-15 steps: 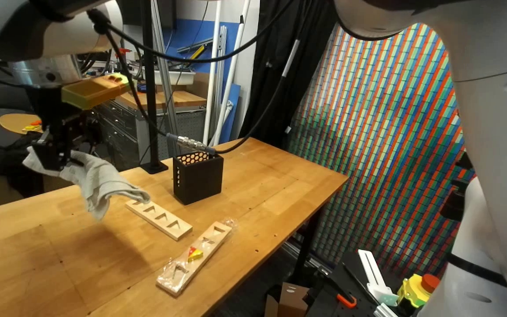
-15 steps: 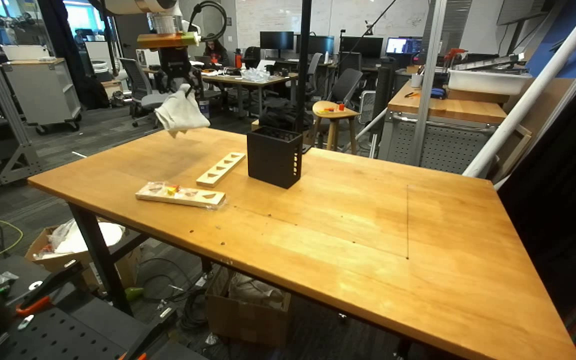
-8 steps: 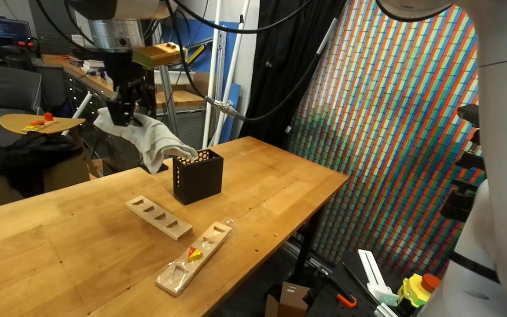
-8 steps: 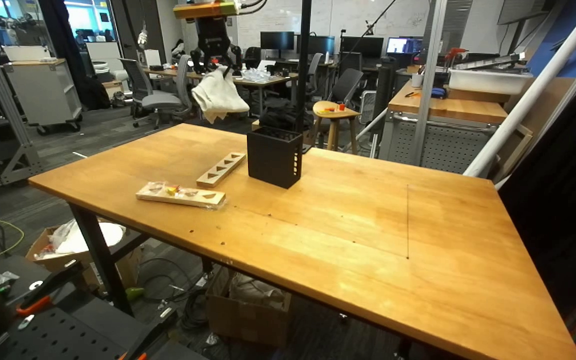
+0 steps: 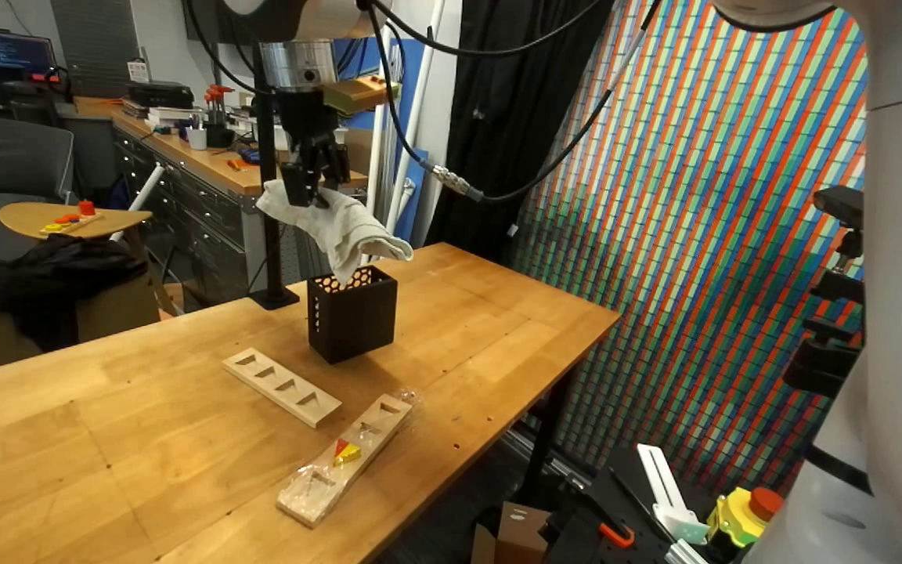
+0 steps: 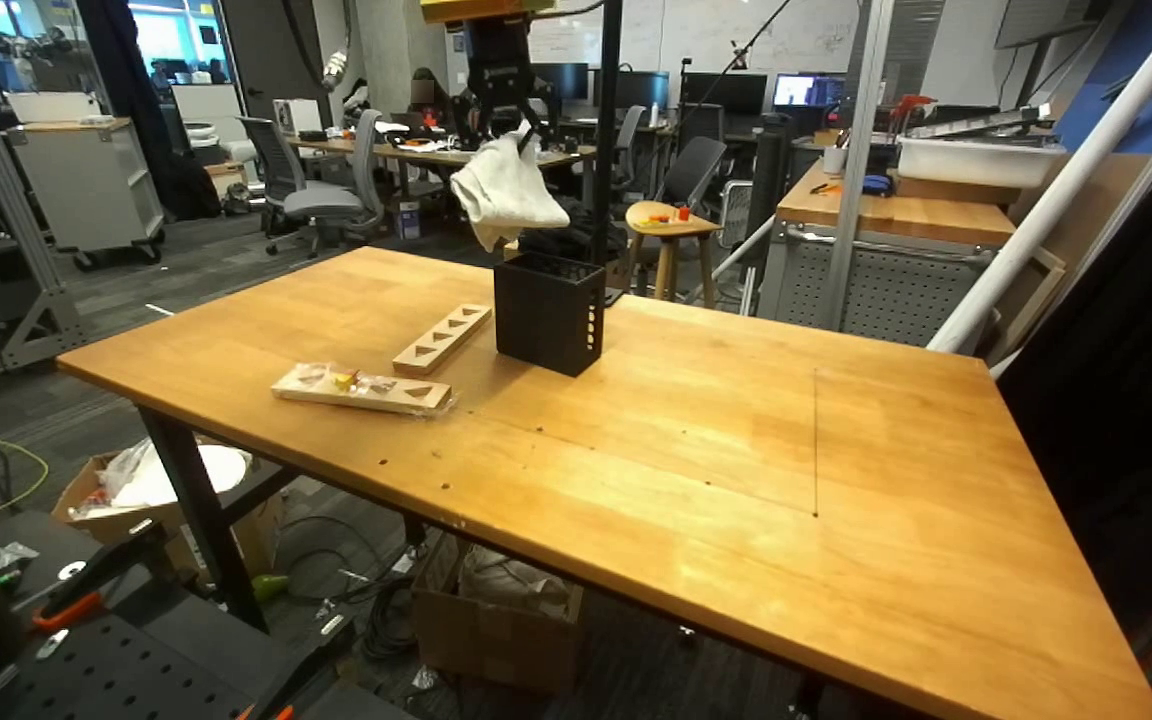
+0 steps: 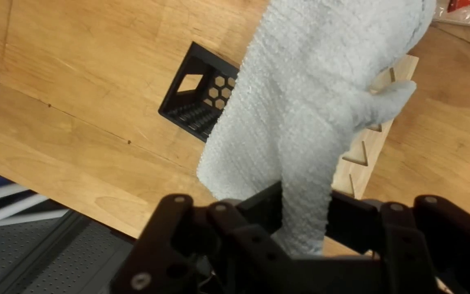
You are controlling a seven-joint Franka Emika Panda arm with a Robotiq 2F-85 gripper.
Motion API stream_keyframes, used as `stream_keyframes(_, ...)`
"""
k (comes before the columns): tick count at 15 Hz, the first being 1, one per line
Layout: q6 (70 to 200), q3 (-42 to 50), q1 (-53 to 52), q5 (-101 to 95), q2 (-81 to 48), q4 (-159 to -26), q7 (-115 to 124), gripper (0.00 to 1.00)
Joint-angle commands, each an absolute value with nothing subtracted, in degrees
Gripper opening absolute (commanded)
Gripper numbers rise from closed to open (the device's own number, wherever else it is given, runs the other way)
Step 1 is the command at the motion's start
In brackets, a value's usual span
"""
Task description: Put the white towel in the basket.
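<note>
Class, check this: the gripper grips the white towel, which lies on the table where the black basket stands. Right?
Not quite: the white towel isn't on the table but hangs in the air, as both exterior views show. The gripper does grip it, and the black basket stands on the table.

There are two boards [image 5: 282, 388], one basket [image 5: 361, 321] and one towel [image 5: 345, 229].

the crumpled off-white cloth towel [image 7: 308, 94] looks rough and matt, the black box-shaped perforated basket [image 5: 353, 321] like smooth matt plastic, the honey-coloured wooden table [image 5: 208, 446] smooth with a faint sheen, and one long pale wooden board [image 5: 377, 423] wrapped in glossy, crinkled clear plastic film [image 5: 314, 476].
</note>
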State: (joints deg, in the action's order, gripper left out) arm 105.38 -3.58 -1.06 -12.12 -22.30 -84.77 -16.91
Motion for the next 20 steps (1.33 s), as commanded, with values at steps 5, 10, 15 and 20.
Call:
stream_keyframes(5,108.92,-2.54,2.15,-10.33,-23.85,-85.52,-20.00,0.04)
stream_keyframes(10,111.57,-2.78,3.01,-8.85,-27.06,-86.09,-20.01,0.04)
stream_keyframes(15,111.11,-2.99,3.13,-7.19,-29.62,-87.78,-19.48,0.04)
stream_keyframes(20,113.38,-3.54,3.75,-3.21,-30.87,-89.94,-19.63,0.04)
